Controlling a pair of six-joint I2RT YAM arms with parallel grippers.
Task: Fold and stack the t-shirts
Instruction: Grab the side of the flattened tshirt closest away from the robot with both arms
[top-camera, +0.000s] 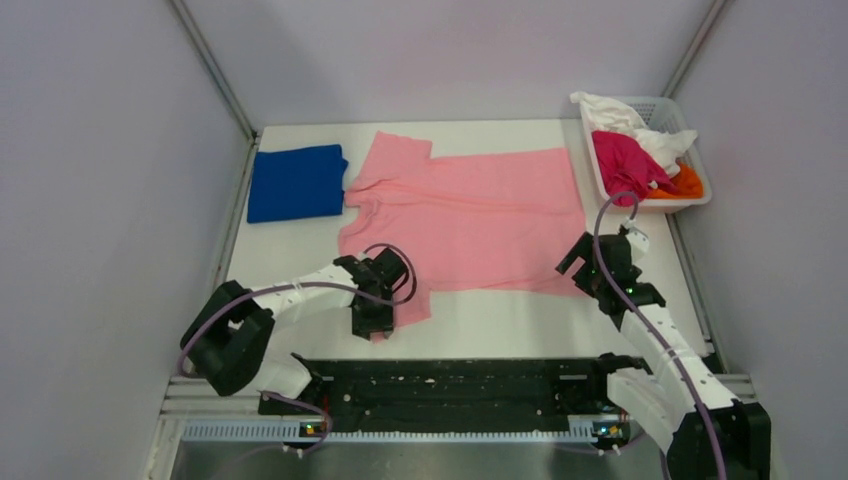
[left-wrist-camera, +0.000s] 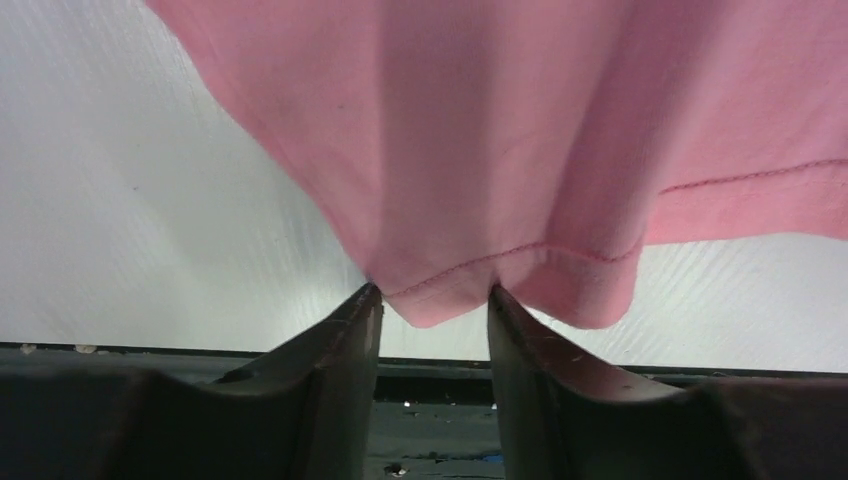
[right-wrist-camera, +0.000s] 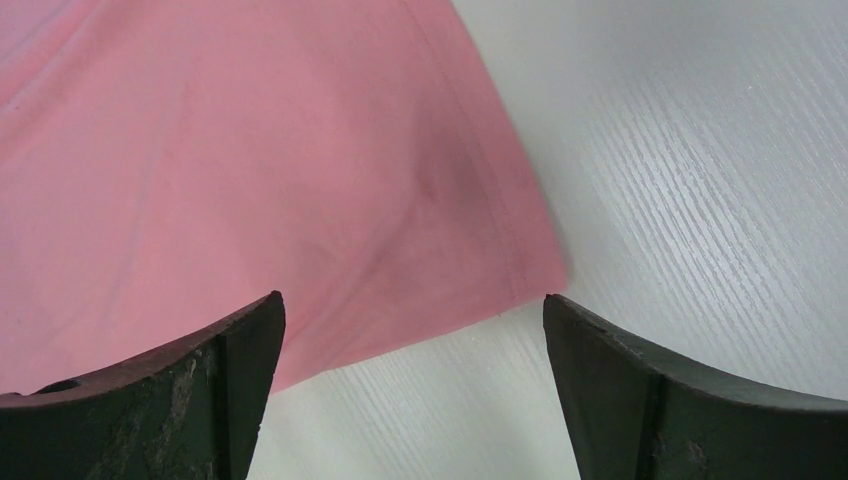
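A light pink t-shirt lies spread flat across the middle of the table, neck to the left. A royal blue t-shirt sits folded at the back left, next to the pink collar. My left gripper is over the near sleeve. In the left wrist view the sleeve hem bulges between the half-closed jaws of my left gripper, and both tips touch cloth. My right gripper stands wide open at the shirt's near right corner. That corner lies between the jaws of my right gripper, untouched.
A white slotted basket at the back right holds magenta, white and orange t-shirts. Metal frame rails run along both table sides. A black rail crosses the near edge between the arm bases.
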